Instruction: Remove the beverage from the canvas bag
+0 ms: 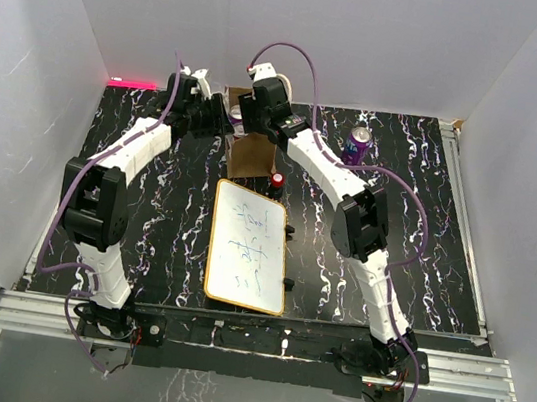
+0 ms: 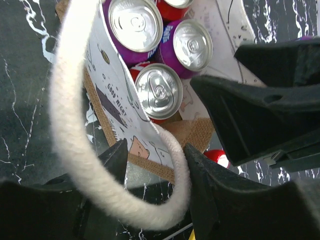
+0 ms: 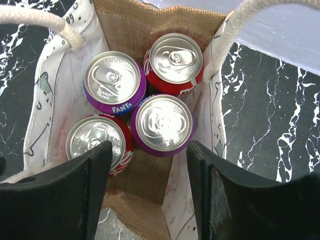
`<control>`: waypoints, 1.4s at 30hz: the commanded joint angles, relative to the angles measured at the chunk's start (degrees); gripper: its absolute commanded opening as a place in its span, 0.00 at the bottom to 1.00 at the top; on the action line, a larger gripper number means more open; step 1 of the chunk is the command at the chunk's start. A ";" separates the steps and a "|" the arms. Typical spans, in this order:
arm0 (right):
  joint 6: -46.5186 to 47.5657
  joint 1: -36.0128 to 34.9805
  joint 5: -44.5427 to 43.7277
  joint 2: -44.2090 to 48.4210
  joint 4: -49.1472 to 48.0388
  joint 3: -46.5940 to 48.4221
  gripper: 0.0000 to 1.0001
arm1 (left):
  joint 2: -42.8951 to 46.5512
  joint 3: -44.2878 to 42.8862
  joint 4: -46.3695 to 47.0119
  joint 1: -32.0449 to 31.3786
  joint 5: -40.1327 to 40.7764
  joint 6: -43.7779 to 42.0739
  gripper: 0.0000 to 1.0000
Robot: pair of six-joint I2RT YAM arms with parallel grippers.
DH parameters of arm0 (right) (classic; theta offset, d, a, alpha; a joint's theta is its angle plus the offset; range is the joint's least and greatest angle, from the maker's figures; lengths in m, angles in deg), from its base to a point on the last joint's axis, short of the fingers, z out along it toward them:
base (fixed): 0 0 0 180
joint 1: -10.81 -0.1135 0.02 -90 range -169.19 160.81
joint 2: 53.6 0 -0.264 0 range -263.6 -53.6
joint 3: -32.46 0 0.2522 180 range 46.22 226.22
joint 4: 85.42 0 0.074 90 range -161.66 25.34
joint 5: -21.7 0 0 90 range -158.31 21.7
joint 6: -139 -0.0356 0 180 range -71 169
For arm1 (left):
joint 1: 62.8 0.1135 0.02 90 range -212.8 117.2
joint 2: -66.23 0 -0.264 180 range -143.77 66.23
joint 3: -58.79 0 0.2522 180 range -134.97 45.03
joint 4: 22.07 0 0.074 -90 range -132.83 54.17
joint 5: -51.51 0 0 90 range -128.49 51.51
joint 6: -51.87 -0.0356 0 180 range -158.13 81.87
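Note:
The canvas bag (image 3: 131, 30) stands open at the far middle of the table, tan cloth with a white printed lining. Four upright cans fill it: a purple Fanta (image 3: 114, 82), a red one (image 3: 175, 59), a second purple can (image 3: 163, 124) and a second red one (image 3: 97, 145). My right gripper (image 3: 150, 162) hangs open just over the bag's near side, its fingers either side of the near purple can and touching nothing. At the bag's left wall, my left gripper (image 2: 155, 147) is open, and one cream handle (image 2: 65, 135) loops loosely between its fingers, unclamped.
A purple can (image 1: 359, 146) stands alone on the table right of the bag (image 1: 250, 155). A small red object (image 1: 277, 178) lies by the bag's near right corner. A yellow-framed whiteboard (image 1: 248, 247) lies in front. White walls enclose the table.

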 commanded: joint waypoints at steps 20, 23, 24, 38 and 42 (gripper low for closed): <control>1.71 -0.20 -7.56 -7.08 -5.25 8.01 0.72 | 2.28 10.00 7.05 0.21 -12.95 -2.29 0.31; 0.40 -0.27 -5.50 -6.07 -4.91 7.80 0.72 | 2.37 9.27 6.23 0.06 -12.31 -2.79 0.33; -0.34 -0.22 -4.86 -5.37 -4.68 7.30 0.72 | 2.51 8.94 5.88 -0.07 -11.90 -3.09 0.35; -3.57 -0.26 1.76 1.56 1.20 2.32 0.87 | 3.08 8.79 0.14 -0.74 -7.65 -4.73 0.42; -3.44 -0.50 5.46 1.78 1.41 1.49 0.83 | 4.40 11.08 -1.25 -0.77 -5.78 -4.49 0.41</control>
